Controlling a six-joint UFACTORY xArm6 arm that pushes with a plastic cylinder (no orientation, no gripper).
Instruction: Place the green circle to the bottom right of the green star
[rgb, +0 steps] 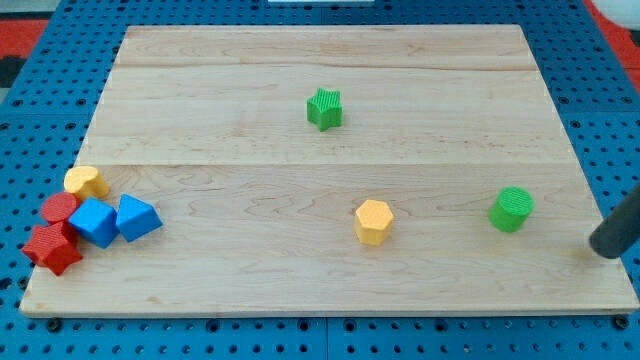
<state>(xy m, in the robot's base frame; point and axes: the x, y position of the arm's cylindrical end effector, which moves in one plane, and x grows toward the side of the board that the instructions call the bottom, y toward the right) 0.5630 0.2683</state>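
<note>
The green star (324, 109) lies on the wooden board (300, 60) a little above the middle. The green circle (512, 209) stands at the right, lower than the star and well to its right. My tip (603, 247) is at the view's right edge, to the right of and slightly below the green circle, with a gap between them. The rod runs off the right edge of the view.
A yellow hexagon (374, 221) sits below the star, left of the green circle. At the lower left is a cluster: a yellow block (86, 182), a red cylinder (60, 209), a red block (52, 248) and two blue blocks (95, 222) (137, 217).
</note>
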